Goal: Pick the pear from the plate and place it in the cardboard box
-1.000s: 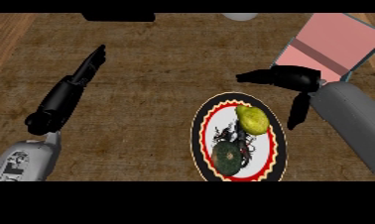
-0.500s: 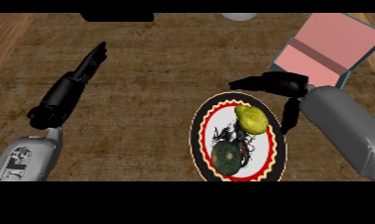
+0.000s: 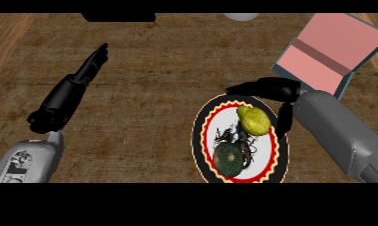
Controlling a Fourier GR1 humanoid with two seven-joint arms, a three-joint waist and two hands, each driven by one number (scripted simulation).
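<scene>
At the left, the left hand (image 3: 74,87) lies flat over the rough wooden counter (image 3: 155,70), fingers straight and released. One oval plate (image 3: 201,135) with a red, zigzag-edged rim carries two things: one yellow-green pear (image 3: 254,120) and one dark green round fruit (image 3: 230,159). The right hand (image 3: 272,89) hangs just above the pear, fingers relaxed, grasping nothing. One pink-lined cardboard box (image 3: 325,52) lies open at the far right.

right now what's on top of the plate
On the plate lie the yellow-green pear and a dark green round fruit, over a black pattern. The right hand covers part of the plate's upper rim.
</scene>
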